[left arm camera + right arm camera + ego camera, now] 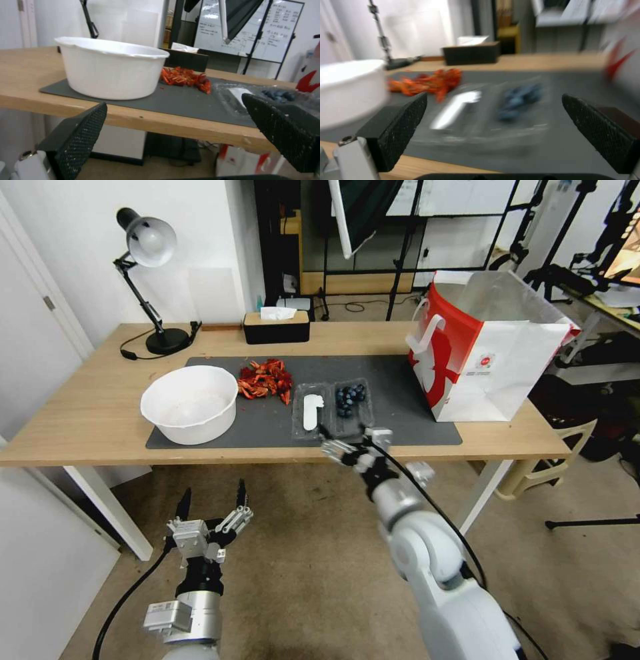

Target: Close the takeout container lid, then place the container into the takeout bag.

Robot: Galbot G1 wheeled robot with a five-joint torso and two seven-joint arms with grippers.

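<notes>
takeout container (332, 409): lies open and flat on the dark mat (400, 400), near the mat's front edge, about midway along the desk (80, 413); blueberries (349, 399) fill the half nearer the bag.
lid (311, 411): the clear half with the white oblong label, folded out flat on the mat on the bowl side of the berry half.
takeout bag (490, 357): stands upright and open at the desk's right end, partly on the mat's right edge; silvery lining shows inside, white handle on the side facing the container.
right gripper (344, 439): reaches over the desk's front edge, just in front of the container; jaws spread, holding nothing; in the right wrist view the container (493, 112) sits between the two black pads (398, 130).
left gripper (212, 502): held in front of the desk, a little above table-top height on the left; jaws spread, holding nothing.
white bowl (190, 403): on the mat's left part, well apart from the container.
red crayfish pile (267, 379): on the mat between the bowl and the container, toward the back.
tissue box (276, 325): black, at the desk's back edge.
desk lamp (150, 280): at the back left corner.
</notes>
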